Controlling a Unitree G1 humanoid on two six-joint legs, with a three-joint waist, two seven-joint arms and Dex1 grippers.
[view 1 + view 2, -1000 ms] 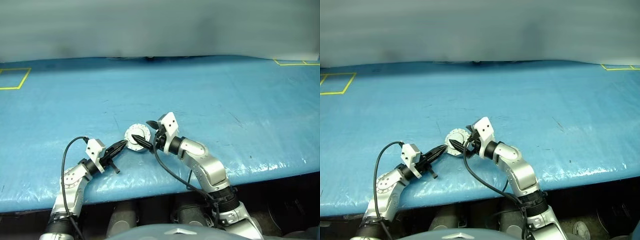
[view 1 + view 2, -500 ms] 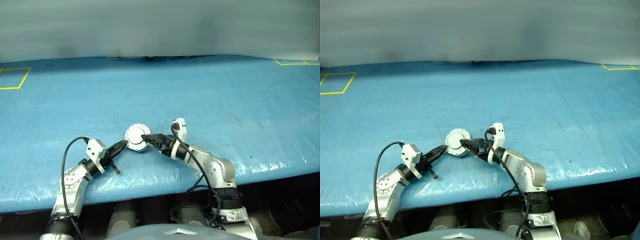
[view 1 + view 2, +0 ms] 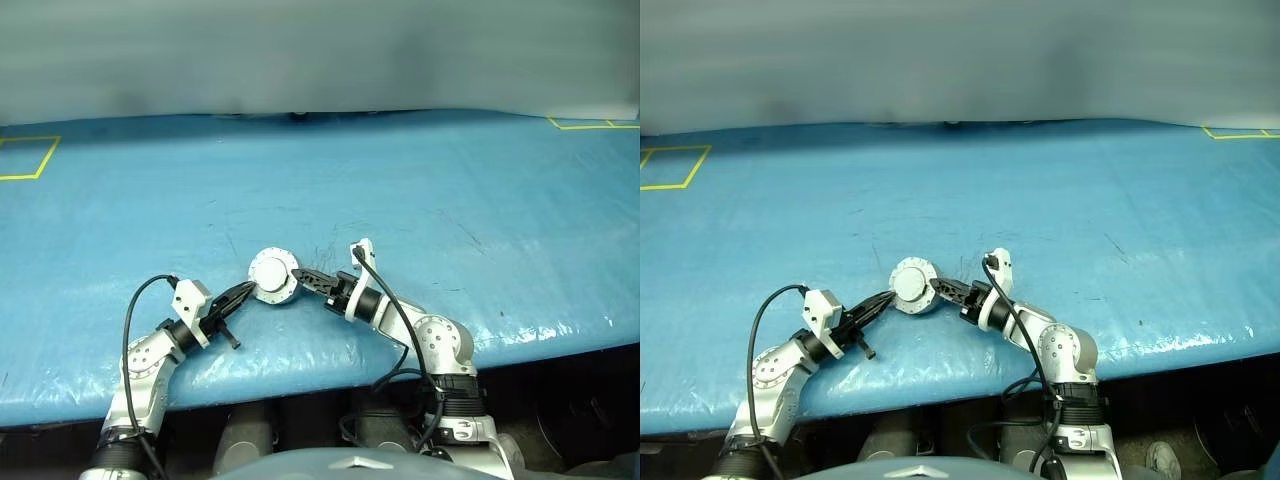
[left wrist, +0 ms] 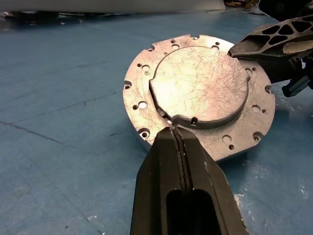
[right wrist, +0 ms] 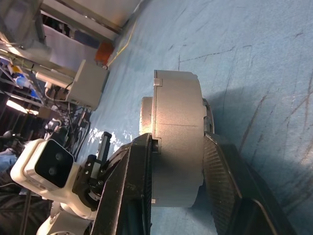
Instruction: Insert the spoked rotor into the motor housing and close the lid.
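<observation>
The right tool (image 5: 178, 171) has rolled over and dropped lower, now clamping the lidded motor housing (image 5: 177, 161); the clenched left tool (image 4: 178, 139) hasn't budged.

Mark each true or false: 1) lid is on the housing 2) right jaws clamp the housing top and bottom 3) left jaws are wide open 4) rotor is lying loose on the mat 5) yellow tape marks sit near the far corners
1) The lid is on the motor housing. True.
2) The right gripper has its jaws on the housing's top and bottom faces. True: one finger on each side in the right wrist view.
3) The left gripper has its jaws wide open. False: they are shut, tips at the lid's edge.
4) The spoked rotor lies loose on the blue mat. False: no rotor lies on the mat.
5) Yellow tape marks sit near the mat's far corners. True.
</observation>
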